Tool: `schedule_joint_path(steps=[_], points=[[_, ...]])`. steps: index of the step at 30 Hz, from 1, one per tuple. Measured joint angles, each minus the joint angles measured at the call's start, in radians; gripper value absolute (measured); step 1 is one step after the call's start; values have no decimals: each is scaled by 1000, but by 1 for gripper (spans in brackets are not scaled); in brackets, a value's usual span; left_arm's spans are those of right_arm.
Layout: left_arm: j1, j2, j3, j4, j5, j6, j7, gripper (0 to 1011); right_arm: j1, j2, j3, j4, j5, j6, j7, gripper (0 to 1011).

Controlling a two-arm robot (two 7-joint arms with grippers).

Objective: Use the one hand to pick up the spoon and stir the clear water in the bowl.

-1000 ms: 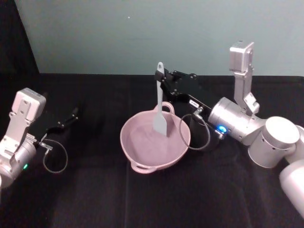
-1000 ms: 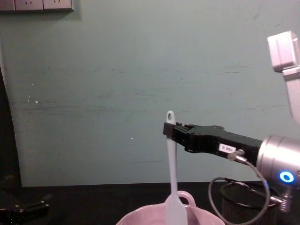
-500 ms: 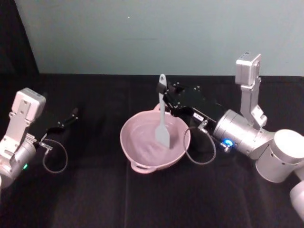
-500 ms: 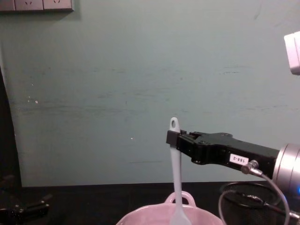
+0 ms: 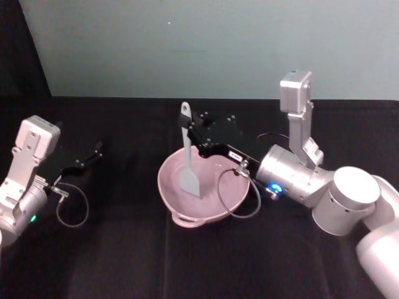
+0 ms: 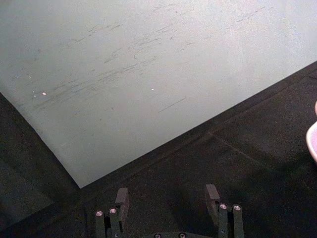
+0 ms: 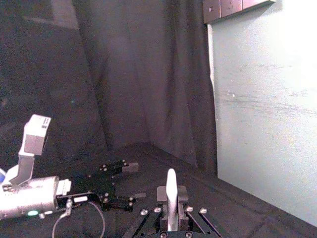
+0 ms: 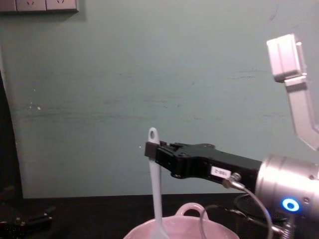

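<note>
Between the closed jaws of my right gripper (image 5: 191, 132), mid-frame, the slim white spoon (image 5: 186, 156) is pinched just below its holed end. It hangs near upright, its flat pale blade down inside the glossy pink bowl (image 5: 161, 182), so stirring should mean sweeping within the rim. My left gripper (image 5: 92, 153) rests open at far left, well apart.

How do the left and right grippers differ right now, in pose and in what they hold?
The right gripper is raised over the pink bowl; the left gripper sits low over the black table, to the bowl's left. The right gripper's jaws are shut on the white spoon, upright with its blade in the bowl; the left gripper's jaws stand open and empty. Both are black, on silver wrists.
</note>
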Motion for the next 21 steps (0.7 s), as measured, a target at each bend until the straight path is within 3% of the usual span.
schedule_joint_path(steps=[12,21], points=[[0,0,0,0,0,0,0,1011,88,-59,-5,130,-6,-28,7,118],[0,0,0,0,0,0,0,1011,105,-52,16,152,-11,-29,-4,118]])
